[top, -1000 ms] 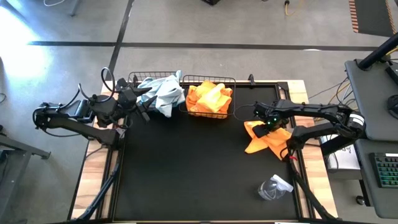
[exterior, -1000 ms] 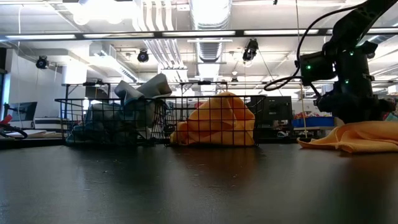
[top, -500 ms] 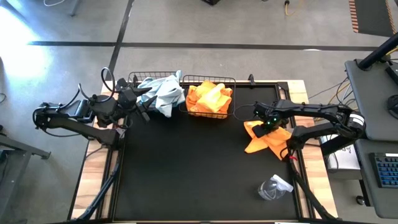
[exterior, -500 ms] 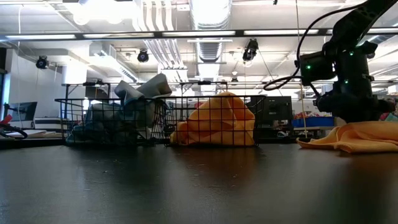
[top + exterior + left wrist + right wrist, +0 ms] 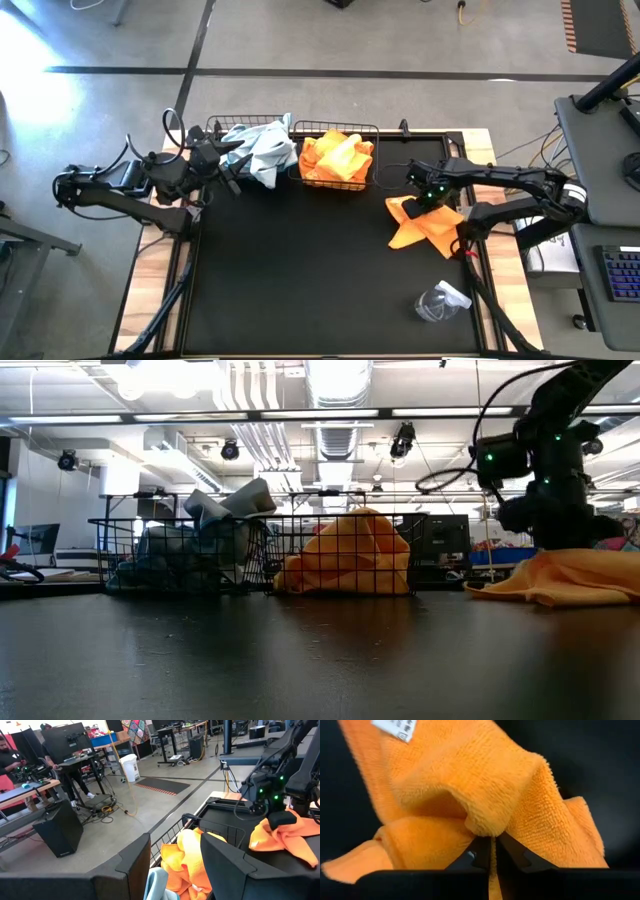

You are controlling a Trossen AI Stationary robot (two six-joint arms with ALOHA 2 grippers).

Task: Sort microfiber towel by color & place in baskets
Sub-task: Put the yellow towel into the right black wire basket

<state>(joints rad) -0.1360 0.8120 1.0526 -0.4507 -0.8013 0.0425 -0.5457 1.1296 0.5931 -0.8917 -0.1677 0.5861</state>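
Observation:
An orange microfiber towel [image 5: 425,225] lies bunched on the black table near its right edge, with my right gripper [image 5: 430,196] shut on it from above. It shows in the low view as an orange mound [image 5: 575,575] under the gripper [image 5: 548,540]. Two black wire baskets stand at the far edge. The left basket [image 5: 215,130] holds blue-grey towels [image 5: 258,150]. The right basket [image 5: 375,130] holds orange towels [image 5: 338,158]. My left gripper [image 5: 175,870] hovers open beside the left basket, with nothing between its fingers. My right gripper pinches a raised fold of the orange towel [image 5: 487,827] between its two fingers [image 5: 512,852], near the towel's middle. The fingers point steeply down from above. The fold is drawn up into a peak under them, while the towel's outer parts [image 5: 500,590] rest on the table.
A clear plastic spray bottle [image 5: 440,300] lies near the table's front right corner. The wide black tabletop [image 5: 300,270] spreads between the baskets and the near edge. In the left wrist view, people and desks show in the room beyond.
My right gripper has taken hold of the orange towel and shifted slightly up and toward the table's left. The towel's middle has been drawn up into a peak under the fingers, while its edges have stayed on the table.

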